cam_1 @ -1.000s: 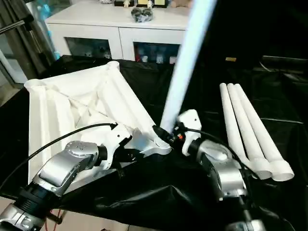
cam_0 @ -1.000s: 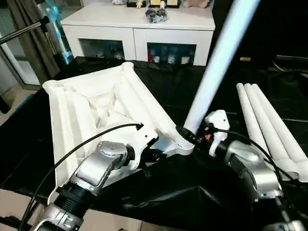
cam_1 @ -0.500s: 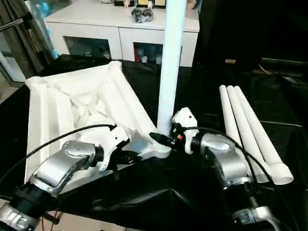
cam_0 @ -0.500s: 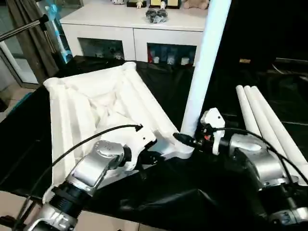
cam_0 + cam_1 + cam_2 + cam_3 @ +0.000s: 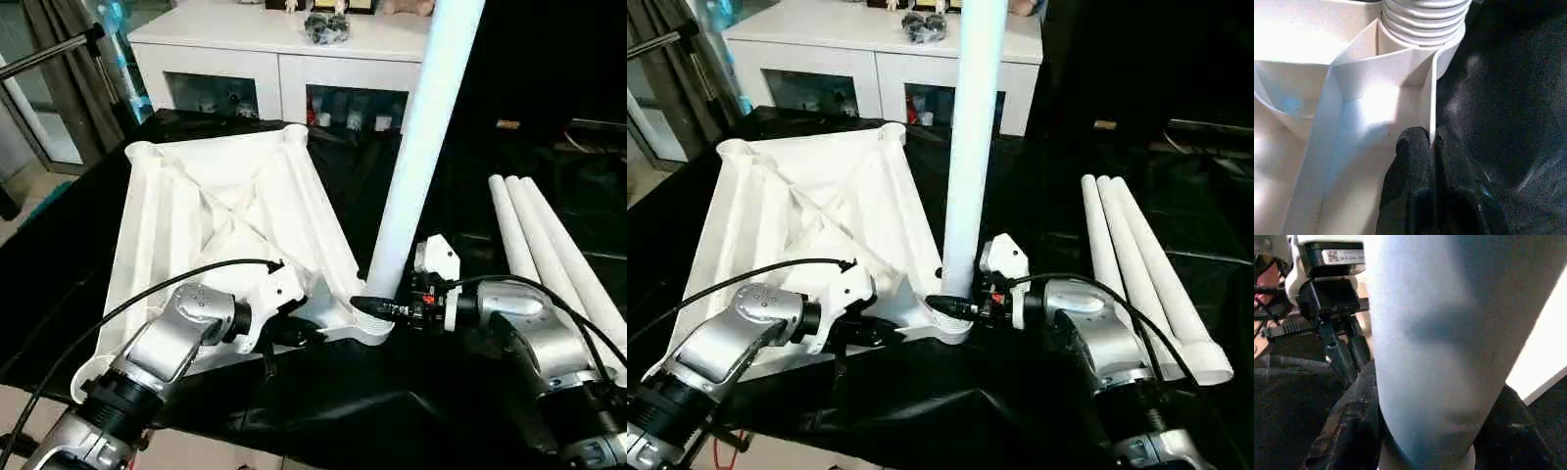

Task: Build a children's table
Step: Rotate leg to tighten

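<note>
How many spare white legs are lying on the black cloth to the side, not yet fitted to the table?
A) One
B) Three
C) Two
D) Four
B: three loose legs lie side by side on the black cloth, while a fourth leg stands upright in the tabletop's corner socket.

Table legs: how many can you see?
4. One leg stands in the tabletop's near corner socket, gripped by the right end effector. Three spare legs lie side by side on the black cloth.
</note>
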Robot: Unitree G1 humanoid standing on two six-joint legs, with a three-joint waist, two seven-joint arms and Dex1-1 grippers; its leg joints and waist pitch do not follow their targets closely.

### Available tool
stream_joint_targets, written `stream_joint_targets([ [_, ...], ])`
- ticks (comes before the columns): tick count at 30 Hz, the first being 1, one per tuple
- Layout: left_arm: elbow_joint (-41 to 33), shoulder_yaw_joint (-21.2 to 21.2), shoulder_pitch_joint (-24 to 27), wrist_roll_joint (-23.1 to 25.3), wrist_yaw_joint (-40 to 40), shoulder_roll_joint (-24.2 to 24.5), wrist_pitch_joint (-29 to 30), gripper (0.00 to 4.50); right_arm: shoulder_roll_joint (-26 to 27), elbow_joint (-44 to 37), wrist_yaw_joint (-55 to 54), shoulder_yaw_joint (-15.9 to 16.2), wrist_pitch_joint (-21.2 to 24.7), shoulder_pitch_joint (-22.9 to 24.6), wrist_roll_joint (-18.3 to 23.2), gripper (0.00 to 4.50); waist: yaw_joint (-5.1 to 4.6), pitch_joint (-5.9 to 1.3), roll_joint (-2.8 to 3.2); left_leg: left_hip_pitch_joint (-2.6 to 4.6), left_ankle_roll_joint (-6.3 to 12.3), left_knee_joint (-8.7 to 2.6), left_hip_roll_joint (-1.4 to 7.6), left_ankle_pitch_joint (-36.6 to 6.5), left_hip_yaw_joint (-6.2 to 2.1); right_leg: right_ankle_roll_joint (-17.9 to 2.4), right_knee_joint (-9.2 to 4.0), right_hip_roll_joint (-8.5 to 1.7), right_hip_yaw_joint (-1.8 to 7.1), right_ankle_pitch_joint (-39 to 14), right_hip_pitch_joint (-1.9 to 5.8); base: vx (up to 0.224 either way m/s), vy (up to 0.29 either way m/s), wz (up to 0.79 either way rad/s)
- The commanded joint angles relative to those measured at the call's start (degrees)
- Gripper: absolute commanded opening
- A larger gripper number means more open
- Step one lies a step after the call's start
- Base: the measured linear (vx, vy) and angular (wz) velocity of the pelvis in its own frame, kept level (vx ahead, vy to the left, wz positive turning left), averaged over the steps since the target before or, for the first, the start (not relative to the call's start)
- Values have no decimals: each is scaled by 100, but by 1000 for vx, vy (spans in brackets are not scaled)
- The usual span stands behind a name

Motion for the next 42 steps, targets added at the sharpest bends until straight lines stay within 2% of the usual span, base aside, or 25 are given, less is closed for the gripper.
stream_joint_targets([
  [1,-75,112,-200,-112,116,-220,-127,0,158,698,-372,326,195,192,-341,190,-11,-197,40,50,371,-468,402,-1399,-182,-1069,-542,-602,389,-1522,184,0,0,0],
  [3,52,194,-265,-45,428,-377,-10,0,274,877,-863,216,78,165,-495,190,-42,-170,37,82,260,-480,392,-1645,-179,-1016,-590,-599,384,-1873,144,0,0,0],
  [5,241,328,-368,17,882,-633,146,0,418,1033,-1415,92,81,134,-629,190,-81,-157,14,81,149,-498,385,-1857,-197,-895,-608,-595,375,-2219,151,0,0,0],
  [6,391,433,-473,79,1323,-893,304,0,581,1190,-1882,-24,148,72,-685,190,-116,-127,7,99,91,-511,378,-2032,-210,-817,-645,-602,365,-2512,130,0,0,0],
  [7,417,451,-493,91,1404,-942,332,0,610,1217,-1964,-43,164,59,-694,190,-156,-111,0,131,25,-492,354,-2229,-215,-710,-683,-610,347,-2922,99,0,0,0],
  [8,451,475,-520,106,1507,-1005,367,0,649,1254,-2064,-68,180,41,-705,190,-169,-118,-22,141,29,-474,330,-2305,-234,-579,-727,-633,332,-3259,100,0,0,0],
  [9,524,533,-625,137,1826,-1250,533,0,829,1462,-2475,-151,298,-79,-734,190,-164,-120,-23,124,52,-470,324,-2265,-238,-527,-742,-644,336,-3323,106,0,0,0],
  [11,630,595,-751,198,2173,-1510,636,0,1022,1706,-2836,-225,325,-224,-768,190,-194,-99,-6,138,71,-466,316,-2299,-237,-455,-780,-624,318,-3476,53,0,0,0],
  [12,716,660,-856,243,2470,-1719,774,0,1191,1929,-3183,-294,446,-368,-766,190,-209,-116,-4,134,52,-461,307,-2321,-254,-410,-782,-627,301,-3491,59,0,0,0],
  [13,763,702,-914,251,2611,-1829,826,0,1279,2049,-3354,-328,516,-453,-752,190,-217,-113,-6,117,64,-471,309,-2318,-256,-410,-787,-621,296,-3449,64,0,0,0],
  [14,770,708,-922,252,2631,-1844,834,0,1292,2065,-3378,-333,526,-465,-750,190,-224,-117,15,110,61,-475,312,-2319,-260,-420,-777,-623,296,-3385,69,0,0,0],
  [15,808,741,-968,257,2740,-1930,869,0,1361,2158,-3509,-359,575,-531,-740,190,-226,-117,2,115,89,-483,315,-2372,-264,-406,-794,-615,289,-3335,59,0,0,0],
  [16,808,741,-968,257,2740,-1930,869,0,1361,2159,-3509,-359,575,-531,-740,190,-235,-125,11,133,105,-481,317,-2390,-258,-441,-794,-621,295,-3248,46,0,0,0],
  [17,909,794,-1082,301,2974,-2142,947,0,1594,2374,-3789,-449,706,-728,-694,190,-235,-128,20,133,119,-488,320,-2374,-255,-455,-797,-617,300,-3179,48,0,0,0],
  [18,941,799,-1113,317,3040,-2196,974,0,1676,2433,-3873,-474,752,-797,-685,190,-279,-138,22,97,121,-508,327,-2327,-268,-547,-764,-613,296,-2970,72,0,0,0],
  [21,972,734,-1122,401,3113,-2206,981,0,1800,2521,-3900,-448,885,-931,-728,190,-285,-158,25,55,162,-534,356,-2178,-266,-658,-725,-619,321,-2522,108,0,0,0],
  [23,914,743,-1079,388,3120,-2199,1030,0,1824,2509,-3911,-351,890,-944,-852,190,-277,-168,6,48,197,-533,367,-2039,-238,-829,-685,-625,353,-2117,112,0,0,0],
  [27,892,746,-1047,423,3108,-2153,996,0,1851,2614,-4066,-373,863,-1030,-926,190,-269,-167,0,29,259,-528,364,-1837,-212,-952,-660,-637,365,-1939,138,0,0,0],
  [29,895,751,-1038,447,3110,-2141,970,0,1872,2597,-4015,-439,861,-1043,-857,190,-265,-163,-13,43,270,-523,361,-1846,-203,-921,-678,-634,367,-2038,125,0,0,0],
  [31,886,748,-1031,449,3115,-2127,944,0,1887,2529,-3998,-535,862,-1062,-800,246,-256,-160,-13,51,283,-530,365,-1790,-198,-895,-688,-631,375,-2099,122,0,0,0],
  [35,876,719,-1027,442,3076,-2117,854,0,1880,2421,-3892,-561,890,-1059,-787,269,-260,-161,-6,49,278,-542,373,-1785,-202,-900,-684,-627,373,-2095,124,0,0,0],
  [42,643,563,-926,387,2686,-2007,660,0,1739,1822,-3363,-529,1075,-992,-569,340,-247,-166,6,35,314,-547,389,-1651,-197,-926,-661,-627,388,-1857,142,0,0,0],
])
